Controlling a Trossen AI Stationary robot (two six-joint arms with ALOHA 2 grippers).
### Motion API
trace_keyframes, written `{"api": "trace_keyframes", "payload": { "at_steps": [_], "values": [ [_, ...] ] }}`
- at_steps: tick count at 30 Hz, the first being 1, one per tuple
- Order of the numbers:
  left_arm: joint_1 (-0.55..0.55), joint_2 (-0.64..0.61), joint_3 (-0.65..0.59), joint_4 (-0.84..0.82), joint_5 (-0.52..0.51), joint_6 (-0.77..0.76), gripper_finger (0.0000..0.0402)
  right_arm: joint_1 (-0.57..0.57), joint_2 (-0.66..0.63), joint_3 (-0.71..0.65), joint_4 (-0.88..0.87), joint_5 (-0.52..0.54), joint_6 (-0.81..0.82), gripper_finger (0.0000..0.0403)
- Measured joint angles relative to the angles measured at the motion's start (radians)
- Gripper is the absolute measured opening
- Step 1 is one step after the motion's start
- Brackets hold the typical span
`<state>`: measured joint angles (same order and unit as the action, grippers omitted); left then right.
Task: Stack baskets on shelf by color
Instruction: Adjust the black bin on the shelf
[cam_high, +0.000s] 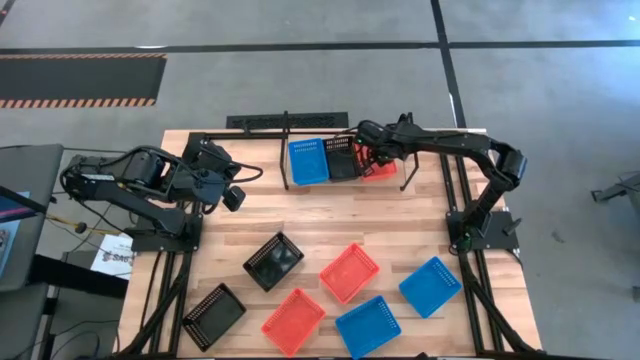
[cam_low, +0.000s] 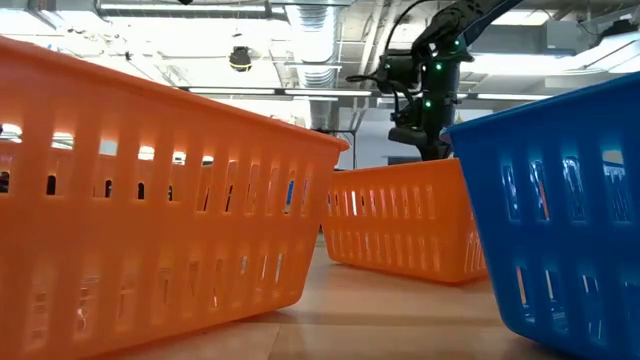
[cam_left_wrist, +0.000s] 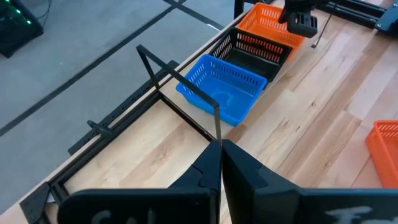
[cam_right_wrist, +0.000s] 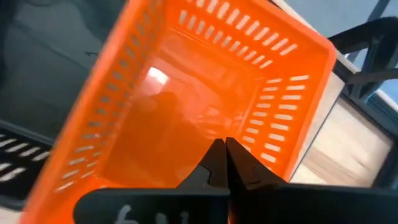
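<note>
Right claw (cam_high: 368, 152), pressed together on the rim of an orange basket (cam_high: 380, 163), sets it on the shelf (cam_high: 270, 123) beside black (cam_high: 343, 158) and blue (cam_high: 308, 161) to start colour piles; left claw (cam_high: 233, 197) shut, idle over the surface (cam_high: 330, 220).

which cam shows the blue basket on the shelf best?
Left wrist view: the blue slotted plastic basket sits on the wooden shelf, only crossed by a thin black rod. High view shows it small. Right wrist view misses it; low view shows none identifiable as it.
</note>
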<state>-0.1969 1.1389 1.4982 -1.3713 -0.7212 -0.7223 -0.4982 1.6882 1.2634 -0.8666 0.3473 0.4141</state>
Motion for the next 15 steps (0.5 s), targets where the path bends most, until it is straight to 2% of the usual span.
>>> {"api": "trace_keyframes", "payload": {
  "at_steps": [9,15],
  "values": [
    [0.000,0.000,0.000,0.000,0.000,0.000,0.0000,0.069,0.000,0.080,0.114,-0.005,-0.038,0.0000],
    [0.000,0.000,0.000,0.000,0.000,0.000,0.0000,0.077,0.002,0.092,0.223,-0.066,-0.057,0.0000]
  ]
}}
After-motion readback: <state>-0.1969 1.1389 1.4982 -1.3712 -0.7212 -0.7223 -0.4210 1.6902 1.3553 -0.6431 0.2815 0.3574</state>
